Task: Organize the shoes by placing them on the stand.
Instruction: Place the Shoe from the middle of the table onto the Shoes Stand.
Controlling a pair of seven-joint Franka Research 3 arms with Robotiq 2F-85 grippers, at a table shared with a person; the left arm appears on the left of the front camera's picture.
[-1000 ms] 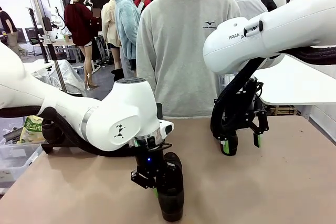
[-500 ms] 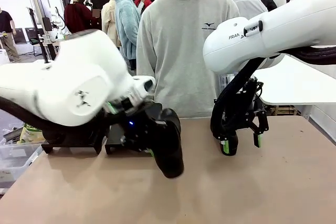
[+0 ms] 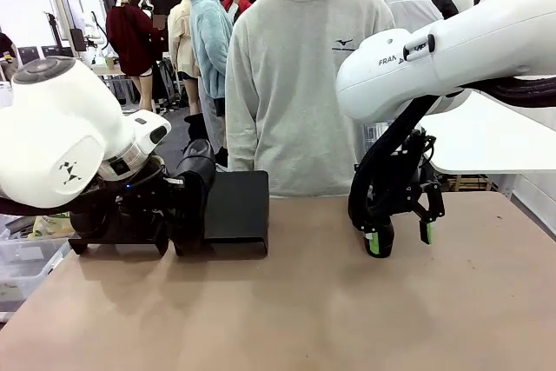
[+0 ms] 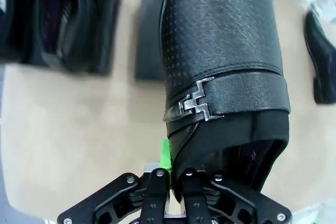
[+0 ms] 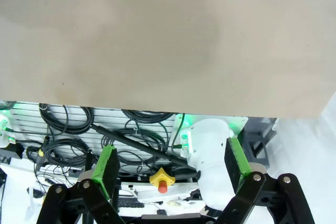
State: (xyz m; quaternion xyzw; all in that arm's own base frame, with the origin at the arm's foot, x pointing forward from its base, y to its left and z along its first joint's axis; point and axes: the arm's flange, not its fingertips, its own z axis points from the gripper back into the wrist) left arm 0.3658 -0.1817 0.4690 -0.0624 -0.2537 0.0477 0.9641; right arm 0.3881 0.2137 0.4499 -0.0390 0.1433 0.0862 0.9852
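Gripping a black shoe (image 4: 223, 72) by its collar, my left gripper (image 4: 176, 179) is holding it just above the stand (image 3: 236, 206); my right gripper (image 3: 400, 239) is hanging over the table (image 3: 365, 319), fingers wide and empty.

Black dotted shoe (image 4: 220, 51) with silver buckle (image 4: 198, 103); tan table (image 3: 391, 310).

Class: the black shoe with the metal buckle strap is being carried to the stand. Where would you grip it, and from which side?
Grip the black shoe at the rim of its ankle opening, coming from the open top. That collar is a thin wall which narrow fingers can pinch, one inside and one outside, whereas the body is too broad. The left end effector is shut on that edge, just behind the buckle strap.
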